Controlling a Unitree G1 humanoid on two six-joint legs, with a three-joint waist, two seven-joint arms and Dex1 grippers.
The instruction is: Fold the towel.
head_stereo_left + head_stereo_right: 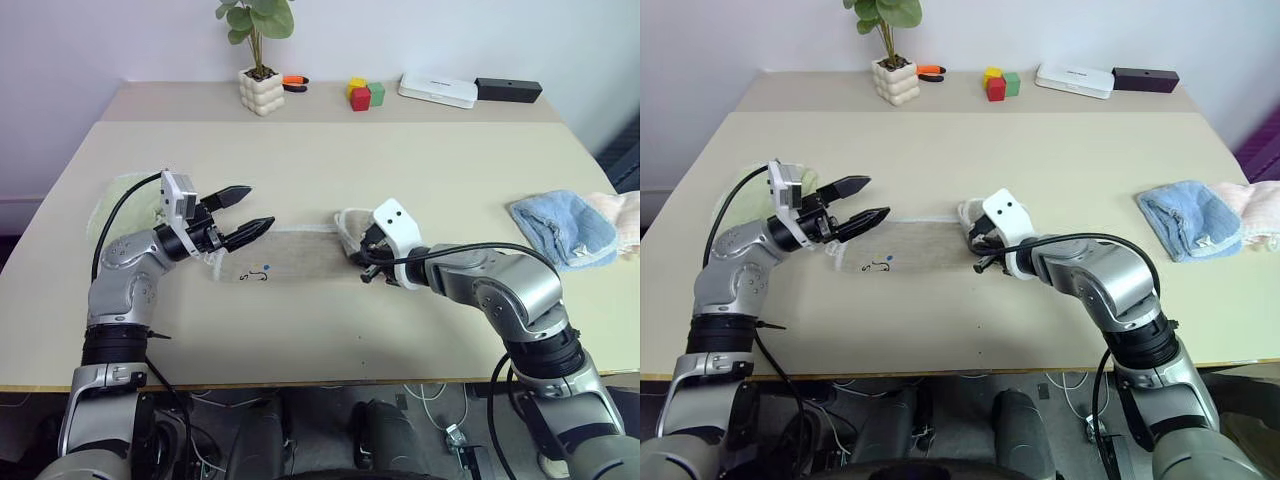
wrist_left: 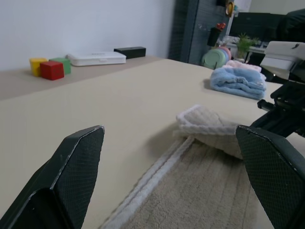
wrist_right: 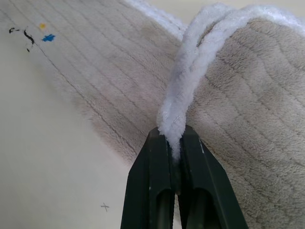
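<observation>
The beige towel (image 1: 290, 253) lies flat across the middle of the table, with a small printed motif near its left end and white corded edging (image 3: 183, 102). Its right end is lifted and folded back over itself. My right gripper (image 1: 368, 262) is shut on that raised edge, the white cord pinched between its black fingers (image 3: 157, 181). My left gripper (image 1: 250, 210) hovers open just above the towel's left end, its two black fingers (image 2: 71, 176) spread wide with nothing between them.
A pale green towel (image 1: 125, 200) lies behind my left arm. A light blue towel (image 1: 560, 225) and a pink cloth (image 1: 620, 220) sit at the right. At the back stand a potted plant (image 1: 260, 85), coloured blocks (image 1: 365, 93), a white box (image 1: 437, 90) and a black box (image 1: 508, 89).
</observation>
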